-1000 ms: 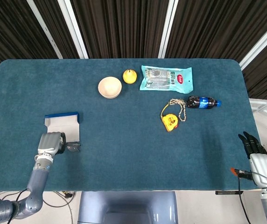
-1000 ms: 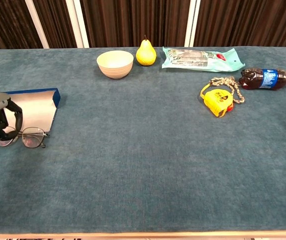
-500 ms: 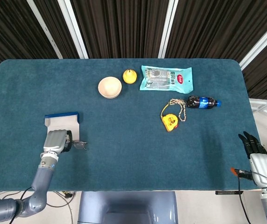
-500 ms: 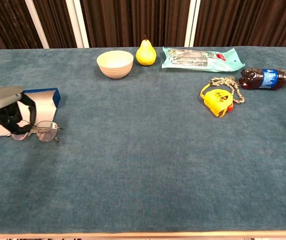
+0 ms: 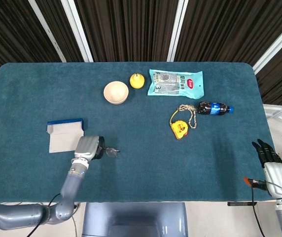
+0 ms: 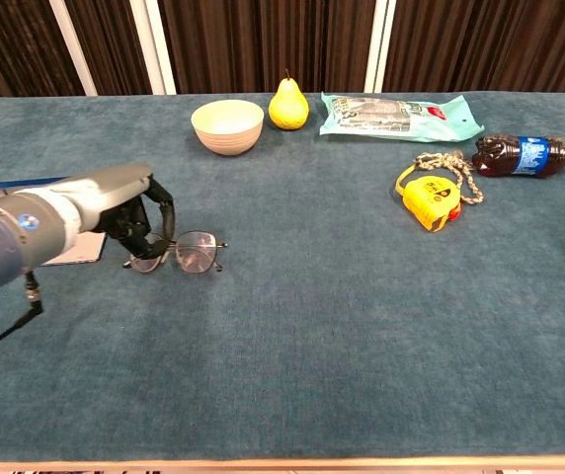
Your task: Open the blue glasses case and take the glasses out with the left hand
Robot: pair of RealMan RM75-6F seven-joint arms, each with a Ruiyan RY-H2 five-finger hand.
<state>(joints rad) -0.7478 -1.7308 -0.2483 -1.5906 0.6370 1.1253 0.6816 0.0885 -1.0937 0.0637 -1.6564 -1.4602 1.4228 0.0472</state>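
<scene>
While the grey left hand (image 6: 129,215) curls its dark fingers (image 6: 150,229) around one side of the thin wire glasses with clear lenses (image 6: 189,254), the glasses are out of the case and sit low over the teal cloth table (image 6: 342,326); I cannot tell if they touch the cloth; the open blue glasses case with a silver inside (image 5: 64,136) lies just beside the hand, on its left side; the right hand (image 5: 270,160) rests well apart at the near table corner, dark fingers straight and a little spread, holding nothing; a cream bowl (image 5: 116,92), a yellow pear (image 5: 137,80) and a small dark drink bottle with a blue label (image 5: 212,108) lie farther back.
</scene>
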